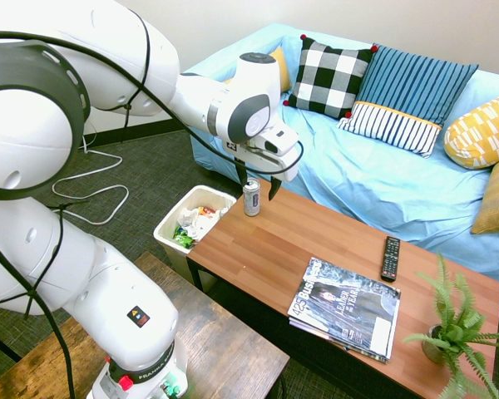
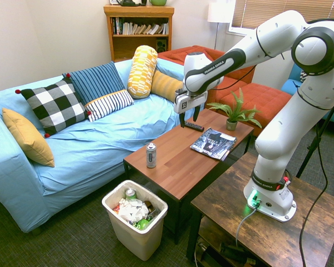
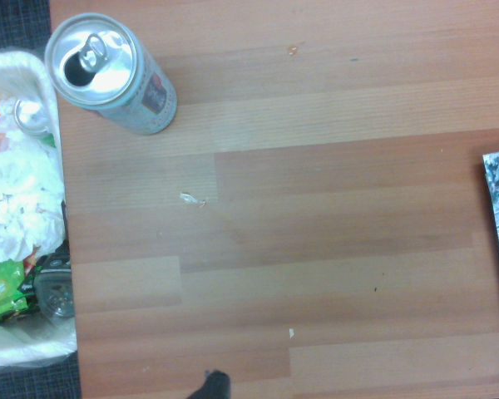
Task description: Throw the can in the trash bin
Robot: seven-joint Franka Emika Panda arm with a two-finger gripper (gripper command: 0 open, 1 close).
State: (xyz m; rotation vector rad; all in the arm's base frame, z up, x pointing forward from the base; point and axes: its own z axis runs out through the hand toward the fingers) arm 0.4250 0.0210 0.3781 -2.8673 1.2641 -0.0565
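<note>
Magazine (image 1: pixel 345 307) cover (partly legible "Business")

Wooden tabletop (image 2: pixel 178 161), upright can (image 2: pixel 151 155) near its end above the trash bin (image 2: pixel 134 232), magazine (image 2: pixel 213 143) and remote (image 2: pixel 194 127) lying flat, potted plant (image 2: pixel 234 114) at far end

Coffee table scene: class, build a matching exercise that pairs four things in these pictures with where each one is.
Things:
1. can
2. trash bin
3. magazine
4. hand

Places:
A. on the floor by the table's end, full of rubbish
B. above the table, open and holding nothing
C. upright near the table's end by the bin
D. flat on the table beside the remote

Pairs: 1-C, 2-A, 3-D, 4-B
</note>
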